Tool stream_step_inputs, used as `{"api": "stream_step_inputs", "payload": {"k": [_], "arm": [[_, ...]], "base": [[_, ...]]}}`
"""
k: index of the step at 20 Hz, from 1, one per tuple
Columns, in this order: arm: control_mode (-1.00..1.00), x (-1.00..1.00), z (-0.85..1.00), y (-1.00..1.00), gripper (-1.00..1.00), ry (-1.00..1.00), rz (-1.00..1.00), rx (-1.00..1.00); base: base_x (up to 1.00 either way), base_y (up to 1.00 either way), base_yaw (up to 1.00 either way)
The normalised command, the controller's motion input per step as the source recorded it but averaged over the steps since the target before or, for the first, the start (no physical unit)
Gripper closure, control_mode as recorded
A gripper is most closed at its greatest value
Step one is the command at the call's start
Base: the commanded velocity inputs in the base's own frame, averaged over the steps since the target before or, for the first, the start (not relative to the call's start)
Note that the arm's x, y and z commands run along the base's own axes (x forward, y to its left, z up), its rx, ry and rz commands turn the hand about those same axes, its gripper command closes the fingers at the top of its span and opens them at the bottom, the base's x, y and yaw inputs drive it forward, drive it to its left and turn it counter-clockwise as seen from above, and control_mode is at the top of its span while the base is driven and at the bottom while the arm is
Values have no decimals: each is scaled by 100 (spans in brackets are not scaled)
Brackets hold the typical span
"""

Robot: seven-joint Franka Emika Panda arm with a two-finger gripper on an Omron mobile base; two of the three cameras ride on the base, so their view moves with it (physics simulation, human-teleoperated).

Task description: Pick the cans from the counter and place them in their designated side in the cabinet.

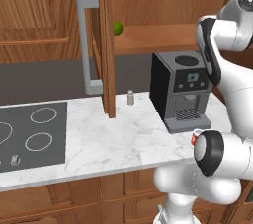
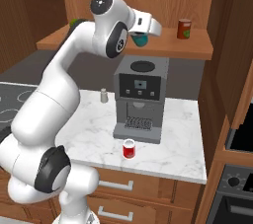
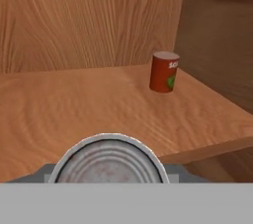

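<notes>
Roughly halfway, by the look of it. Teal can (image 2: 140, 39) pinched between the fingers (image 2: 140, 38), carried up at shelf height in front of the cabinet (image 2: 200, 45), not yet set down; silvery top of it (image 3: 109, 164) close under the hand camera, hiding the fingertips themselves. Red can (image 2: 129, 148) standing untouched on the bench (image 2: 188, 154), near the front edge, just ahead of the coffee machine (image 2: 140, 97); left to fetch after this one.

On the plank shelf (image 3: 74, 114): a darker brownish-red can (image 3: 164, 72) upright toward the right and back, near the cabinet's side wall. Wide bare wood to the left of it and in front, so plenty of room to lower the teal can without a knock. Which side counts as the designated one: cannot tell from these views. A green round thing (image 1: 117, 27) at the far left end of the shelf, well apart from the held can.

Edges to mind: front lip of the shelf just below the held can, so further forward before release, judged safest. Open cabinet door (image 1: 104, 45) with its grey bar handle (image 1: 85, 45) standing out over the bench to the left, beside the small grey shaker (image 1: 130, 97); clear of the arm for now. Top of the coffee machine directly beneath the hand, a poor place for a drop
</notes>
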Motion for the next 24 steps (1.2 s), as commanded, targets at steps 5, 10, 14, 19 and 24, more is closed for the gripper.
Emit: {"api": "stream_step_inputs", "payload": {"k": [5, 10, 14, 19, 24], "arm": [[-100, 21, -7, -8, 100, 5, 0, 0], [-100, 21, -5, -8, 100, 5, 0, 0], [-100, 20, -4, -9, 100, 3, 0, 0], [-100, 18, -5, -9, 100, 3, 0, 0], [-100, 18, -7, -10, 100, 3, 0, 0]], "base": [[0, 0, 0], [0, 0, 0], [0, 0, 0], [0, 0, 0], [0, 0, 0]]}}
